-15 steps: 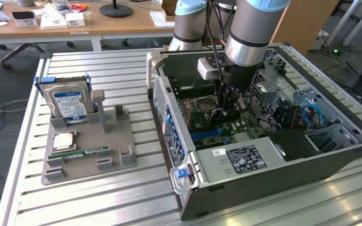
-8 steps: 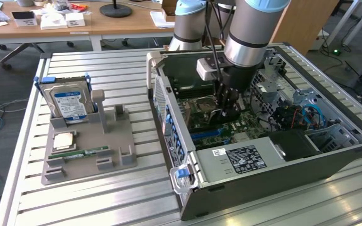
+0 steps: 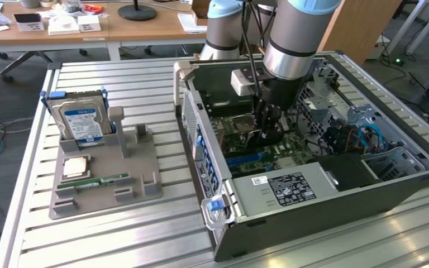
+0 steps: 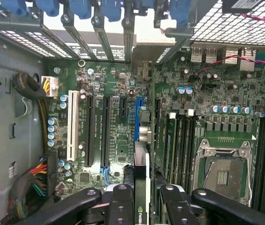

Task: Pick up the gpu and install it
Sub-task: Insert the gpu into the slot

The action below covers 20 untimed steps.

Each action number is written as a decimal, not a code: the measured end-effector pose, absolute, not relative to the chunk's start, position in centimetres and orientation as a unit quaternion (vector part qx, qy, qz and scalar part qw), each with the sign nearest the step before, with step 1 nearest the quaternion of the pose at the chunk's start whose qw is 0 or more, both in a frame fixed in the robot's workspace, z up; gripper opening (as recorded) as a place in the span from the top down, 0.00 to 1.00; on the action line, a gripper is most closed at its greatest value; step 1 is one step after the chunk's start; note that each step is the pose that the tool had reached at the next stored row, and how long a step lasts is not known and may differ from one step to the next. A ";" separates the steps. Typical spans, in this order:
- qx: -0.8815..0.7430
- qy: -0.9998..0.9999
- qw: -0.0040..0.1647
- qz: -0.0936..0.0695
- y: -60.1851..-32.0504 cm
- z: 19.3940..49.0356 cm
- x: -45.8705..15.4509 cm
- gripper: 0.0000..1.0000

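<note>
Wrist view: my gripper [image 4: 146,197] is clamped on the gpu [image 4: 141,171]. The card sits edge-on between my fingers [image 4: 121,206], in line with the blue slot [image 4: 139,117] on the motherboard [image 4: 113,140]. In the exterior view I'm reaching down inside the open computer case [image 3: 311,223]. The hard drive [image 3: 82,121] stands in the grey holder [image 3: 136,164] beside it.

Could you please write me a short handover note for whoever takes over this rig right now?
The gripper: jaws shut on the gpu, held edge-on inside the open computer case.
The gpu: over the motherboard, in line with the blue slot; whether it touches the slot cannot be told.
Done: gpu picked up and carried into the case.
Left: the install is not shown finished; the gripper holds the card.
The hard drive stands in the grey tray.
</note>
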State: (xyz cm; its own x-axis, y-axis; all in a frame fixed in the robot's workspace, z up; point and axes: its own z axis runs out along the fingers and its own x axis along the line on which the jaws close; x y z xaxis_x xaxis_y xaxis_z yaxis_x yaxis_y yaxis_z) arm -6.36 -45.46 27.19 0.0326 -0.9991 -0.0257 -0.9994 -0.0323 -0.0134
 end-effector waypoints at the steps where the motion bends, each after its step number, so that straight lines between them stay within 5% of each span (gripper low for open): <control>1: -0.718 0.695 0.014 0.005 -45.5 27.2 -6.4 0.74; 20: -0.718 0.696 0.014 0.005 -45.7 27.2 -6.8 0.74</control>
